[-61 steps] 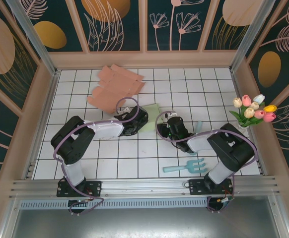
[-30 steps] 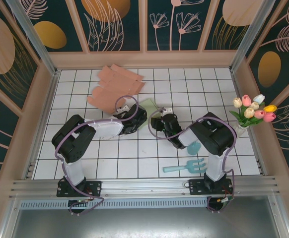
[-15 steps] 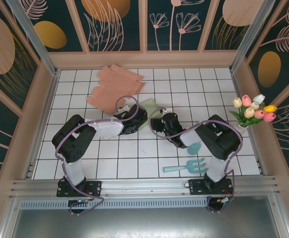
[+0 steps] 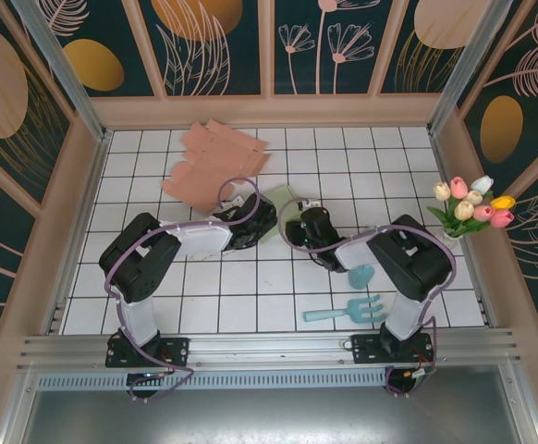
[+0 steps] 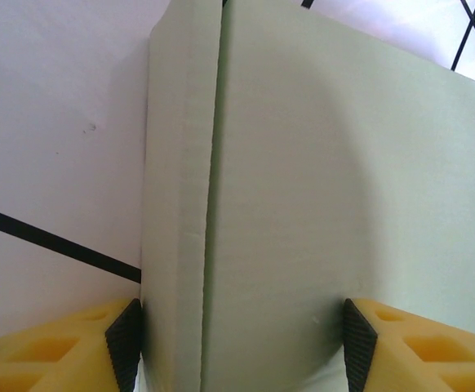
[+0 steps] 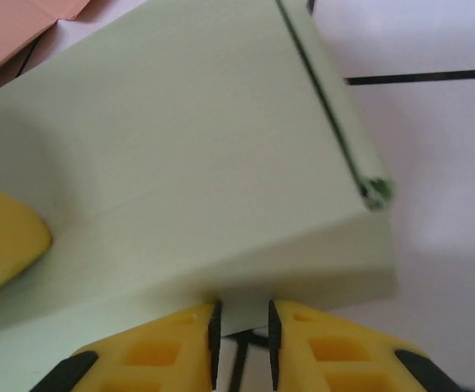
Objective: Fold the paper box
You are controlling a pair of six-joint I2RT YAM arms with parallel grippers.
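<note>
Top external: pale green paper box [image 4: 283,202] lies on white tiled table [image 4: 250,296], approx mid-table, just beyond both wrists. L gripper [image 4: 258,220] at box's near-left side, R gripper [image 4: 308,220] at its near-right side, both low over the tiles. Stack of pink cardboard sheets [image 4: 215,162] near, far-left of the box. Teal trowel [image 4: 361,275] and teal hand fork [image 4: 345,310] by R arm, well apart from box. Tulips [image 4: 472,205] at R wall.

Left wrist: box [image 5: 303,204] partly folded, one narrow side panel turned up along a crease. One black pad is at the box's left edge, the other over its broad top panel, so L gripper [image 5: 241,355] isn't clamped across the box's width.

Right wrist: box [image 6: 188,139] seen from its end, top panel sloping, open seam at R corner. R gripper [image 6: 243,314] fingers nearly together, thin gap only. Box's lower edge reaches the tips; can't tell if it's pinched between them or just touching. Yellow finger of L gripper [image 6: 1,237] touches box at L. Pink sheet corner [image 6: 17,24] beyond box.
</note>
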